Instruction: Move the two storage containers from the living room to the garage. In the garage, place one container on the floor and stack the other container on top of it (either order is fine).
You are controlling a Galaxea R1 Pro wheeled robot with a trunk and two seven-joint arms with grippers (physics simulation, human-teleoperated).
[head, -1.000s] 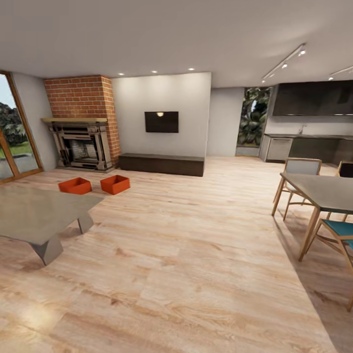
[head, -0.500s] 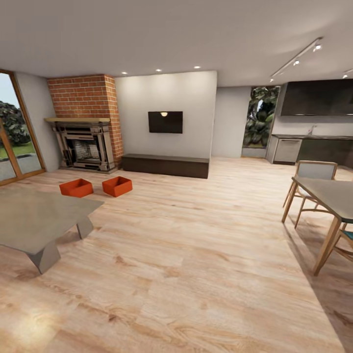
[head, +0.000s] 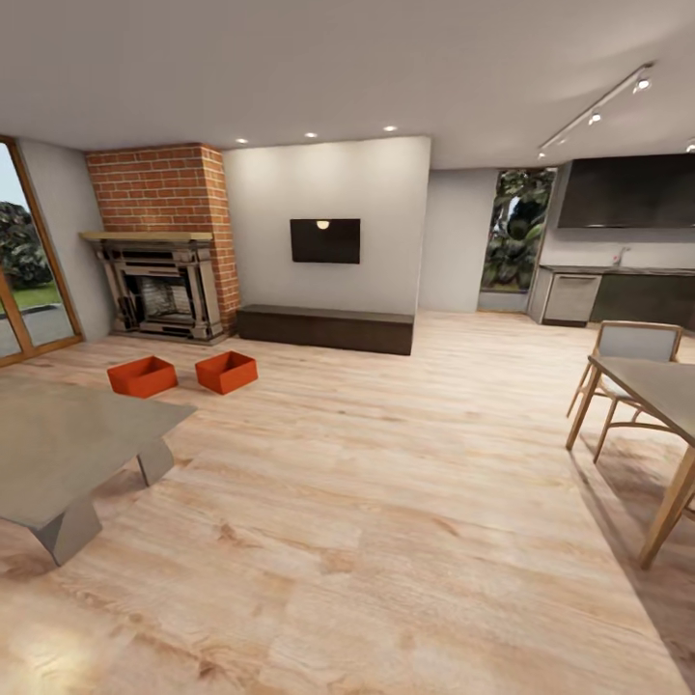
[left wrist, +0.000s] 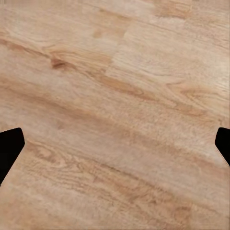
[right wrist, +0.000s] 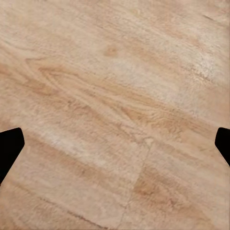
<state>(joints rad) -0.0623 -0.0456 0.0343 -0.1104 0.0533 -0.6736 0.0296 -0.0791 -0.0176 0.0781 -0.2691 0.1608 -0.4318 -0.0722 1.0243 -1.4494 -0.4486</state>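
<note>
You're on the approach: both storage containers (head: 183, 375) sit mid-left; drive closer. Left pincer (left wrist: 115, 148) and right pincer (right wrist: 115, 148) gape wide, empty.

Light wood-plank flooring (head: 386, 502) runs across the room. At 10 o'clock a brick fireplace (head: 162, 246) stands beside a glass door (head: 24, 261). At 12 o'clock a dark screen (head: 325, 240) hangs on the pale wall (head: 328, 183) above a long dark chest (head: 325, 328). A grey coffee table (head: 68, 439) sits at 8 o'clock, a dining table (head: 656, 386) with chair (head: 632, 347) at 3 o'clock, dark kitchen cabinets (head: 627, 193) at 2 o'clock. Ceiling spotlights (head: 389, 128) glow overhead.
</note>
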